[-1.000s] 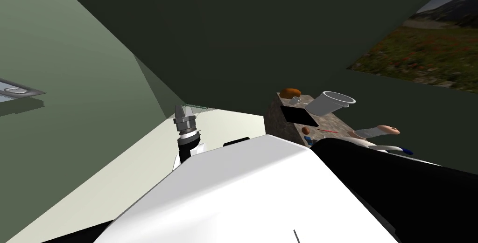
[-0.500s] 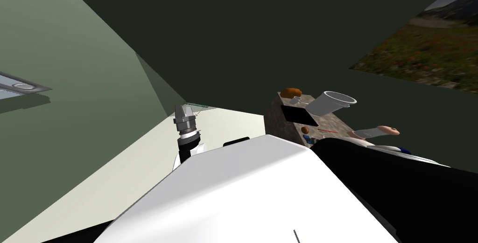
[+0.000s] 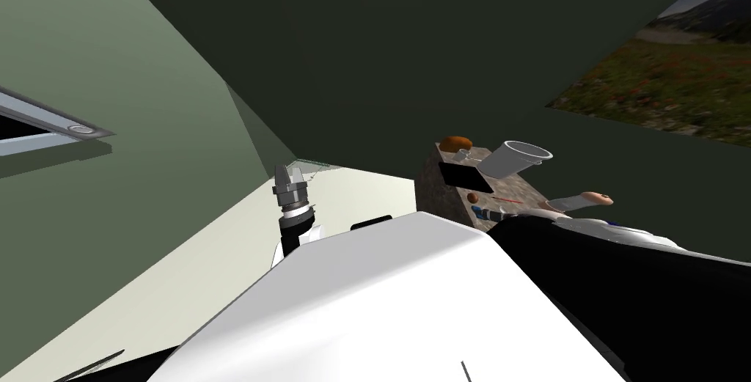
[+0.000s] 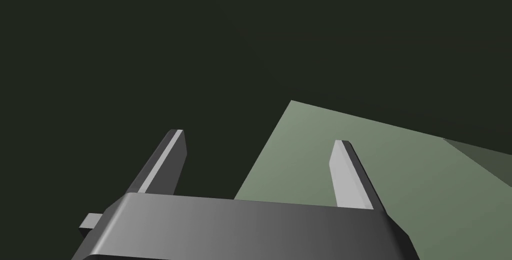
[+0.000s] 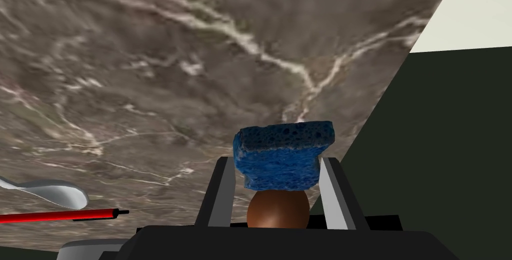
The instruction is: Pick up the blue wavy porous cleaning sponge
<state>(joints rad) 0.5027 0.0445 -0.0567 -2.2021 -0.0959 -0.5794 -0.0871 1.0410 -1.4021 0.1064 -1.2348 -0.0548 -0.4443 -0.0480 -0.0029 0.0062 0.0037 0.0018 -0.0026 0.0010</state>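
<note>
The blue porous sponge (image 5: 282,157) sits between my right gripper's (image 5: 276,161) two fingers, which press its sides above a brown marbled counter (image 5: 150,72). A brown ball (image 5: 278,209) shows just under the sponge, close to the gripper body. In the head view the sponge (image 3: 477,211) is a small blue patch at the counter's near end, beside the ball (image 3: 473,198), where my dark right arm reaches in. My left gripper (image 3: 288,172) is held up in front of the chest, away from the counter, and stands open (image 4: 260,142) with nothing in it.
On the counter (image 3: 440,187) lie an upright grey cup (image 3: 517,158), a brown loaf-like lump (image 3: 456,143), a black flat thing (image 3: 466,177) and a red stick (image 5: 55,215) next to a grey spoon (image 5: 50,194). Dark green walls stand close behind.
The head view has shifted a little, so the window frame at the left sits higher and the counter's things lie slightly to the left. The left arm has not moved.
</note>
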